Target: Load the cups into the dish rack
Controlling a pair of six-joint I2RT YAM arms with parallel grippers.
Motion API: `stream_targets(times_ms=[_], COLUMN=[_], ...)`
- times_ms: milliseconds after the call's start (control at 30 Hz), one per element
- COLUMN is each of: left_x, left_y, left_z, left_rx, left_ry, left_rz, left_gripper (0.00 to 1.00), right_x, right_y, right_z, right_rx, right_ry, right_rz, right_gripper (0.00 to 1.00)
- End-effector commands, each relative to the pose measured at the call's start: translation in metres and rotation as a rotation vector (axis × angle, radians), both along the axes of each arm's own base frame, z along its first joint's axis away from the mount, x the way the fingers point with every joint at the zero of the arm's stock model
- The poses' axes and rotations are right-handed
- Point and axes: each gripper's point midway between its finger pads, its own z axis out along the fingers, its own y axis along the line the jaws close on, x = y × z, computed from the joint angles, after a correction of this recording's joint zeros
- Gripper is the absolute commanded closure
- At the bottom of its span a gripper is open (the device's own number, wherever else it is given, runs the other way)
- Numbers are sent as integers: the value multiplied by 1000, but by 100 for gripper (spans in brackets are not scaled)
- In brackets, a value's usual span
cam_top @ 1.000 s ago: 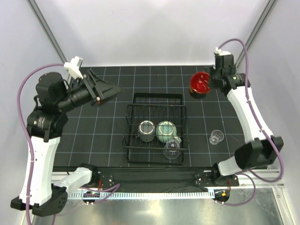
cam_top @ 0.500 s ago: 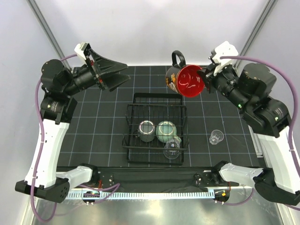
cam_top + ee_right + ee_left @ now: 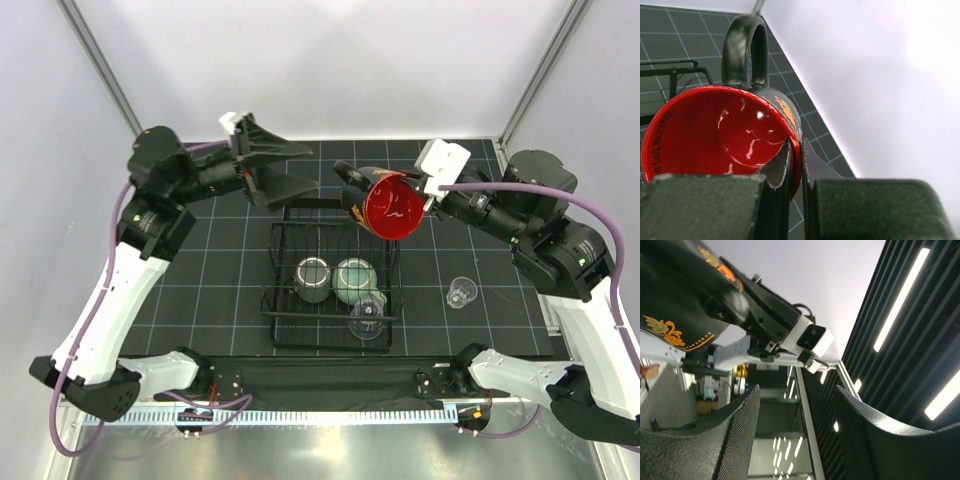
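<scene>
Top external: cup (image 3: 390,205) tilted, handle leftward

Glossy, probably ceramic red-lined cup (image 3: 725,130)

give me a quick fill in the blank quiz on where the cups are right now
1. The cup pinched by the right claw is ___ inside.
2. The dish rack holds the pale-green mug, the dark mug and ___ clear glass.
3. The other clear glass stands on the table to the ___ of the rack.
4. The left claw is ___.

Missing words: red; one; right; open
</scene>
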Motion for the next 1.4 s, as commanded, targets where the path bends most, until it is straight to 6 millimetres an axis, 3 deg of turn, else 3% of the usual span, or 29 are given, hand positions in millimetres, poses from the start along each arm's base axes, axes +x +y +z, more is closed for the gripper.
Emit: stream_targets(times_ms=[0,233,367,533,700,767,933,1167,1367], left_x=[-13,-17,-26,-46,-52,-51,-49,-51,-34], left_y=[-14,-22,-33,-50,-55,-56,-64,-76,-78], left_z=[13,15,24,16,7,7,4,-5,-7], left_rx=[-53,-70,-71,-57,-38,-36,-36,-25,-41], left_ry=[86,187,200,313,320,283,281,304,270], left_rz=[-79,-123,-194,-278,-290,-277,-259,-261,-152], left_gripper=[41,46,52,55,56,48,45,46,50], right_x=[-41,-84,-93,-108,-102,-104,-105,-105,-93], right_y=[-4,-8,-12,-11,-16,-20,-23,-20,-16], right_z=[120,137,139,140,128,121,107,112,103], right_rx=[191,184,174,178,177,168,166,161,167], right_ry=[-398,-500,-531,-555,-511,-498,-491,-484,-429], right_rz=[122,251,261,319,272,264,255,269,244], right_gripper=[96,96,96,96,96,96,96,96,96])
